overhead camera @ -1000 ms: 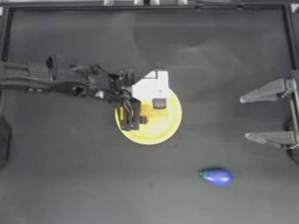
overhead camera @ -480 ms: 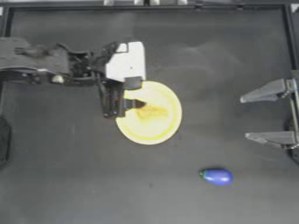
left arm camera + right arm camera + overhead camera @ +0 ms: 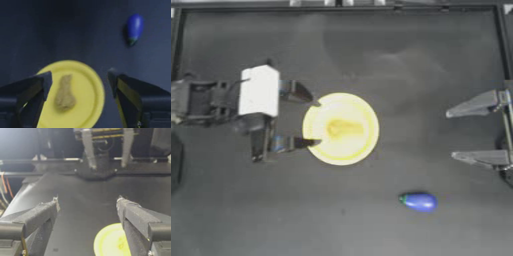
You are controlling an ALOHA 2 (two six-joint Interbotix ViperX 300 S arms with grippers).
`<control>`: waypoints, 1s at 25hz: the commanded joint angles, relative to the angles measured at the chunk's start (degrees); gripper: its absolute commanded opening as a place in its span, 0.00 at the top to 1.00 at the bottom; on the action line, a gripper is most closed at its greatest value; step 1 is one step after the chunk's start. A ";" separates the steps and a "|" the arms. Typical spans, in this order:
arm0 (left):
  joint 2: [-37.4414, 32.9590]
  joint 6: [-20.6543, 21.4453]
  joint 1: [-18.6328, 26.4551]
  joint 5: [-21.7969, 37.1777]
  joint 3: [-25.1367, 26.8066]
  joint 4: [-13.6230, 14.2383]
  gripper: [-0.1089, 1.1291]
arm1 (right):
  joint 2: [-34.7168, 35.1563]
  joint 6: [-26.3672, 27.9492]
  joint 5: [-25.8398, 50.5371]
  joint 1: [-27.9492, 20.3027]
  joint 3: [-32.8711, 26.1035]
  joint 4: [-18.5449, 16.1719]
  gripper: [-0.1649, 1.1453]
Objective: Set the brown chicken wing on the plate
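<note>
The left hand (image 3: pixel 314 122) has drawn back toward the left since half a second ago: then it hung over the plate's left part, now its spread, released fingertips only reach the plate's left rim, one beside the upper left edge and one beside the lower left edge. It holds nothing.

The yellow plate (image 3: pixel 361 146) lies near the middle of the dark worktop (image 3: pixel 371 60), where it lay before. The brown chicken wing (image 3: pixel 343 129) rests on it near the centre, apart from both fingertips.

Farther right and toward the near edge, the blue eggplant (image 3: pixel 419 201) lies alone on the worktop, well apart from the plate and unmoved. At the right side the right hand (image 3: pixel 477 132) is parked with its jaws wide apart and empty, as it was earlier.

The left wrist view shows the wing's (image 3: pixel 64 93) lumpy, narrow-necked shape on the plate (image 3: pixel 93 100) between the parted jaws, and the eggplant's (image 3: pixel 134 27) green tip. The right wrist view catches only part of the plate (image 3: pixel 107 240).
</note>
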 commanded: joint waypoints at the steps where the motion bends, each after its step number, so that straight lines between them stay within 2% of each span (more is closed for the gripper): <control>1: -5.89 -1.41 -1.14 -4.39 3.16 -0.79 0.12 | 0.18 0.09 -0.18 0.00 -0.70 0.18 0.12; 7: -10.99 -1.76 -3.87 -8.61 8.26 -0.88 0.12 | 0.18 0.09 -0.18 0.00 -0.70 0.18 0.12; 25: -16.17 -1.41 -8.00 -16.08 18.19 -0.70 0.12 | 0.18 0.09 -0.18 0.00 -0.88 0.18 0.12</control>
